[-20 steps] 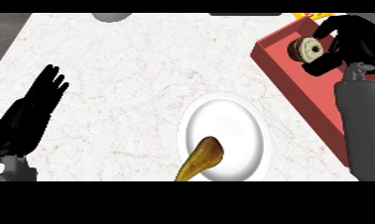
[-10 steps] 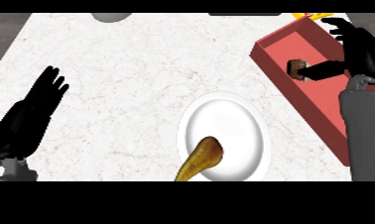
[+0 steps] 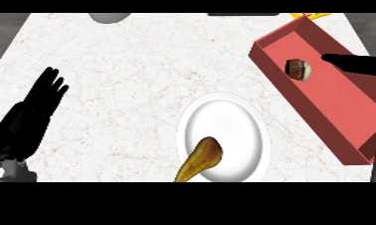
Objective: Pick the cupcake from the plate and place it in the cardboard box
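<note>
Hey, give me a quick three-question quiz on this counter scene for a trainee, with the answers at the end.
1. Where is the cupcake? A on the plate; B in the red box; C in a hand.
2. True or false: the left hand holds something.
3. Fill in: the right hand shows at the view's ___ edge.
Key: 1 B; 2 false; 3 right.

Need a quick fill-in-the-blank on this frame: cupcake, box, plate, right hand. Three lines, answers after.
1. The cupcake lies ____ the red box.
2. The white plate sits to the view's ____ of the box.
3. The right hand shows at the view's ____ edge, apart from the cupcake.

Missing words: inside; left; right.
</note>
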